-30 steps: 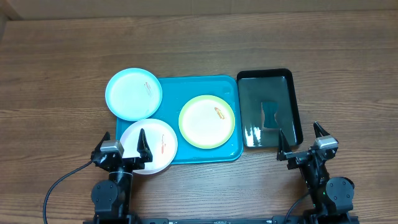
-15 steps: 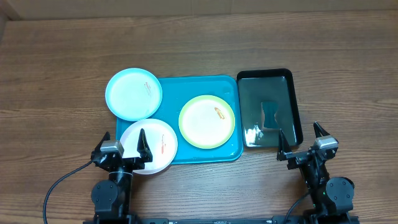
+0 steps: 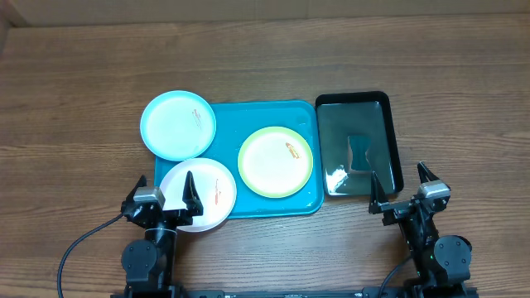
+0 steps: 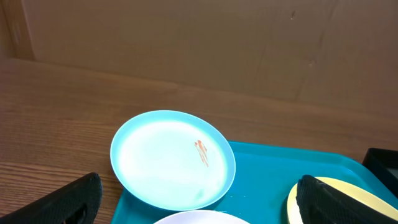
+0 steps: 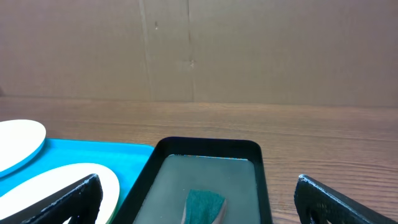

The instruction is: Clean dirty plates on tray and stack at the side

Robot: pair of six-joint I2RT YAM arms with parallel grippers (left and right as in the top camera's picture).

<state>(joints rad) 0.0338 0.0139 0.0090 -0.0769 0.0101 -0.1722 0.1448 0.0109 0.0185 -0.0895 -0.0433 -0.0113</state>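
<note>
The turquoise tray (image 3: pixel 265 116) lies mid-table. A yellow-green-rimmed plate (image 3: pixel 276 161) with an orange-red smear rests fully on it. The light blue plate (image 3: pixel 177 125) overhangs its far left corner, and the white plate (image 3: pixel 199 194) overhangs its near left corner; both are smeared. My left gripper (image 3: pixel 161 194) stands open at the near edge over the white plate, holding nothing. In the left wrist view the blue plate (image 4: pixel 172 158) lies ahead of the open left gripper (image 4: pixel 199 202). My right gripper (image 3: pixel 400 186) is open and empty, just short of the black tray.
A glossy black tray (image 3: pixel 352 96) holding liquid and a green sponge (image 3: pixel 360 154) sits right of the turquoise tray. The right wrist view shows that sponge (image 5: pixel 204 202) straight ahead. A cardboard wall bounds the far side of the wooden table.
</note>
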